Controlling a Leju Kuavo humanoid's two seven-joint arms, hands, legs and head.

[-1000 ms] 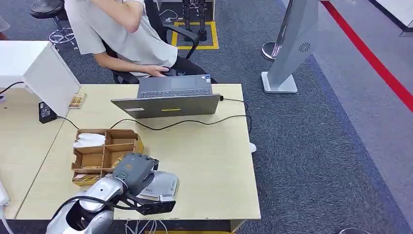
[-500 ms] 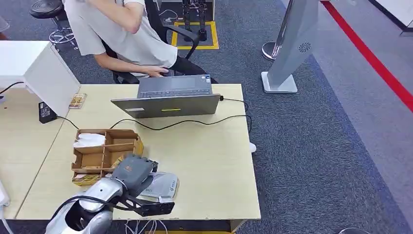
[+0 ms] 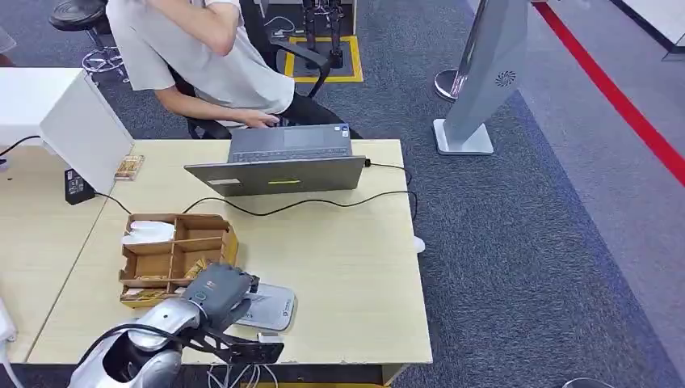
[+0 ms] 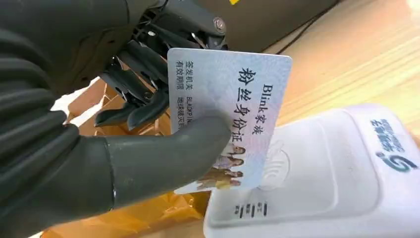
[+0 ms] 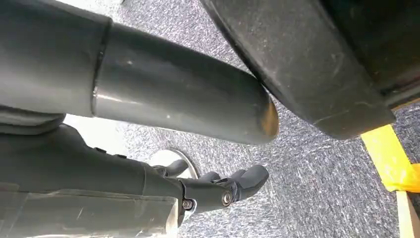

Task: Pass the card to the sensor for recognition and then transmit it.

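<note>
The card [image 4: 230, 119] is pinched between the thumb and dark fingers of the left hand [image 4: 148, 124], held tilted just above the white reader [image 4: 322, 173] at the near edge of the table [image 3: 355, 267]. A wooden organiser box [image 3: 174, 246] sits just beside the reader. The right hand [image 5: 218, 191] hangs over carpet with fingers loosely curled, holding nothing. Risk: the thumb covers much of the card face, and a tilted approach may prevent a read or let the card slip.

Our left hand [image 4: 148, 158] pinches the card [image 4: 233, 114] between thumb and fingers; our right hand [image 5: 148, 129] hangs with fingers loosely curled, holding nothing
</note>
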